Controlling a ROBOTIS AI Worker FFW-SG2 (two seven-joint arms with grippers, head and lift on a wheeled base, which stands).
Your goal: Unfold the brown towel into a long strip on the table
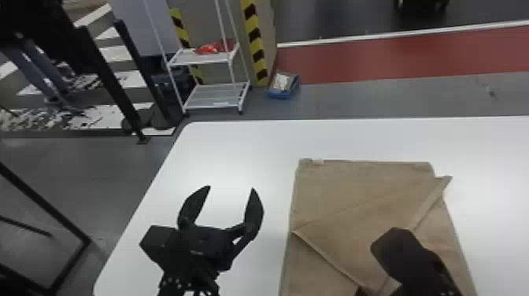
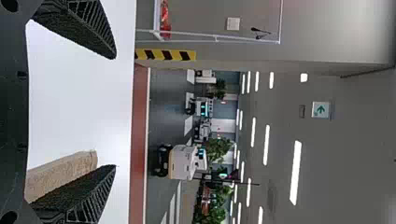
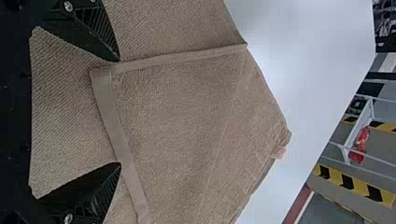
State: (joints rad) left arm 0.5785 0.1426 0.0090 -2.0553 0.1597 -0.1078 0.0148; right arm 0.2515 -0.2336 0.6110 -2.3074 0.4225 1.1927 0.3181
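Observation:
My left gripper (image 1: 231,193) stands open over the white table (image 1: 244,149), left of the brown towel (image 1: 354,189). In the left wrist view, the left gripper (image 2: 114,112) has nothing between its fingers, and an edge of the towel (image 2: 65,172) lies beyond one of them. My right gripper (image 1: 405,256) is over the towel's near right part, its fingertips hidden there. In the right wrist view, the right gripper (image 3: 120,112) is open above the towel (image 3: 177,121), near the corner of a folded-over flap. The flap lies diagonally across the towel, its hemmed edges showing.
The table's left edge (image 1: 157,173) runs beside my left arm. Beyond the table stand a white wire shelf (image 1: 212,94) and a blue box (image 1: 283,88) on the floor. Black posts and a person's legs are at the far left.

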